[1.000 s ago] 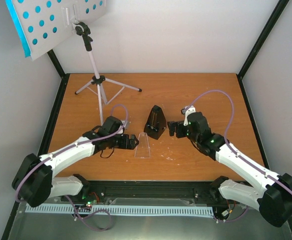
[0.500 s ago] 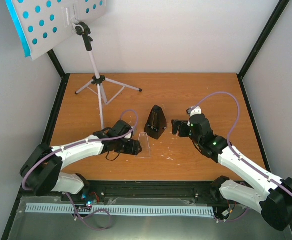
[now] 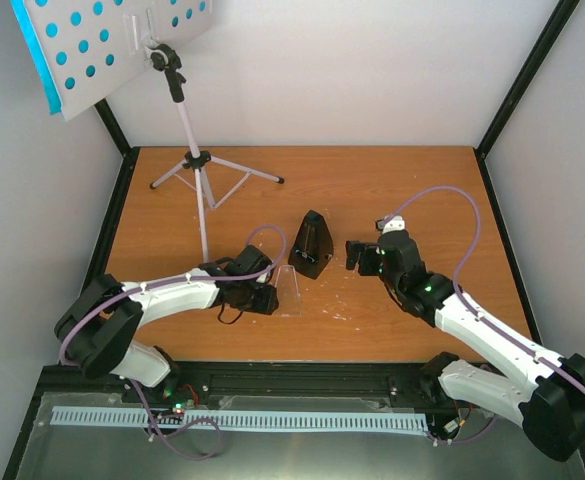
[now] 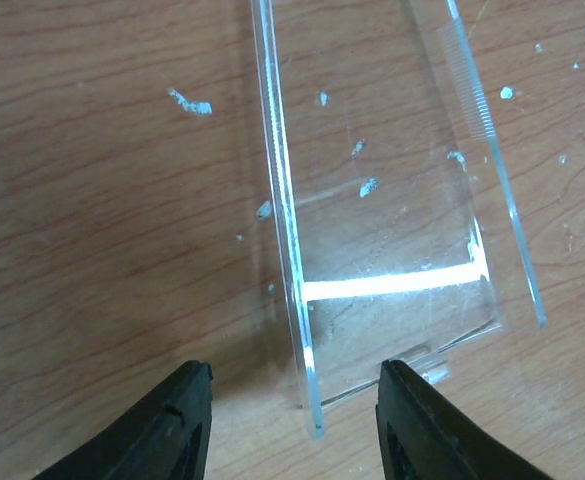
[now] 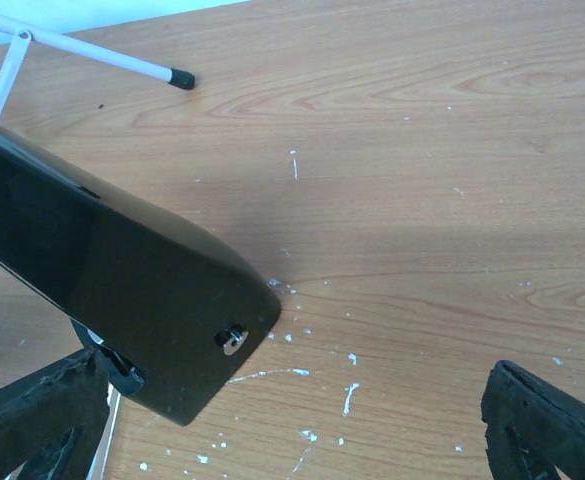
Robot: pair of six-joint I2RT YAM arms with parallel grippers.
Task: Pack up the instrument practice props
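The white tripod music stand (image 3: 188, 132) rises at the back left, its hole-punched desk (image 3: 102, 45) tilted high, with cyan sheet-music pages (image 3: 34, 55) showing along its left edge. The black pyramid metronome (image 3: 310, 243) (image 5: 102, 270) stands mid-table. Its clear cover (image 3: 290, 290) (image 4: 392, 200) lies flat on the wood just in front of it. My left gripper (image 3: 270, 296) (image 4: 294, 372) straddles the cover's near left wall, jaws part-way in, neither finger touching it. My right gripper (image 3: 355, 255) (image 5: 292, 375) is wide open just right of the metronome, holding nothing.
A stand leg (image 5: 92, 52) reaches toward the metronome. White walls and black corner posts (image 3: 527, 75) enclose the wooden table (image 3: 402, 190). White specks (image 5: 350, 398) dot the wood. A grey cable track (image 3: 242, 420) runs along the near edge.
My left gripper has come down to the clear cover and its jaws have narrowed around the cover's edge. My right gripper has edged slightly away from the metronome.
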